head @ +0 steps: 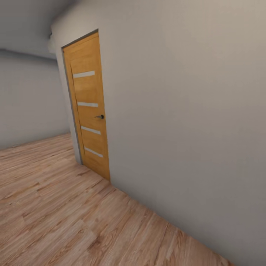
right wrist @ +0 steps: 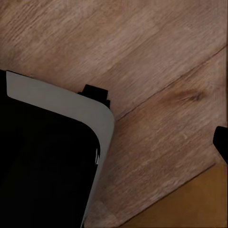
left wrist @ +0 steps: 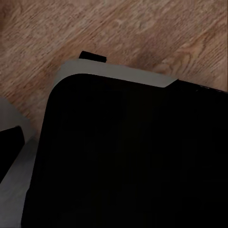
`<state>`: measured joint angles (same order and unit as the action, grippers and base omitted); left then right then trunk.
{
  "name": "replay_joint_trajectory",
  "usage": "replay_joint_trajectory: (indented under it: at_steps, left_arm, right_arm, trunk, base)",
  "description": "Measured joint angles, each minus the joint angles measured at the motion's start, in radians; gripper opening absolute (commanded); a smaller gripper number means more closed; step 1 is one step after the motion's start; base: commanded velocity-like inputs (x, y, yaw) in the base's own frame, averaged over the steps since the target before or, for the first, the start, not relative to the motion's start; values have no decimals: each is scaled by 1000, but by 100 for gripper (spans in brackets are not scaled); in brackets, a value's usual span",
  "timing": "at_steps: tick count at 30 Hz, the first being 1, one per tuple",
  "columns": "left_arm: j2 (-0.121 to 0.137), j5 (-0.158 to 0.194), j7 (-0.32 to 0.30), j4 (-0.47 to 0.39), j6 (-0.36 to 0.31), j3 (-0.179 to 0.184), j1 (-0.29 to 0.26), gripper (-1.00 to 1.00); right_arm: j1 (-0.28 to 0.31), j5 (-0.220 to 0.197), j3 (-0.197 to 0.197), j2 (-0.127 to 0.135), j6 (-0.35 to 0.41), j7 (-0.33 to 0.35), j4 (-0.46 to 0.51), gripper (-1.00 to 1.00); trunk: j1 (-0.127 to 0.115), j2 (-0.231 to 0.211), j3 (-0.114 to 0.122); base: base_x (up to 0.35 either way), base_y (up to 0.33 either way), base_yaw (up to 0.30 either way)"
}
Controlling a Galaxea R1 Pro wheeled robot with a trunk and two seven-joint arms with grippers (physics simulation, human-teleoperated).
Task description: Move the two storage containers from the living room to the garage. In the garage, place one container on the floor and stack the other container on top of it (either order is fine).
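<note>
The two storage containers are out of view, and so is the garage. I face a corridor with a light wood-plank floor [head: 55, 214]. In the left wrist view, the black top of my base [left wrist: 128, 156] with its grey rim lies over the same planks. The right wrist view has the base corner [right wrist: 42, 161] over the planks too. A small dark part [right wrist: 221, 142] pokes in at that picture's edge; I cannot tell what it is.
A shut orange wooden door [head: 88, 107] with pale horizontal strips and a dark handle [head: 99, 116] stands ahead on the left. A plain grey wall [head: 184, 129] runs close along my right. The plank floor stretches away to the left towards a far wall [head: 26, 103].
</note>
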<state>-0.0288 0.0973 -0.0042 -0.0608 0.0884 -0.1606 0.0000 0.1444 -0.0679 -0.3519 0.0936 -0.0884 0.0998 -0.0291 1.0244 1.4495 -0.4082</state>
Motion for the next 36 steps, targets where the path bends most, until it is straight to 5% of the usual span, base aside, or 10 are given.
replay_joint_trajectory:
  at_steps: [15,36]
  left_arm:
    - [0,0,1,-1,0,0,0,100]
    - [0,0,1,-1,-1,0,0,100]
  right_arm:
    - [0,0,0,0,-1,0,0,100]
    - [0,0,0,0,-1,0,0,100]
  trunk:
    - [0,0,0]
    - [0,0,0]
  base:
    - [153,0,269]
    - [311,0,269]
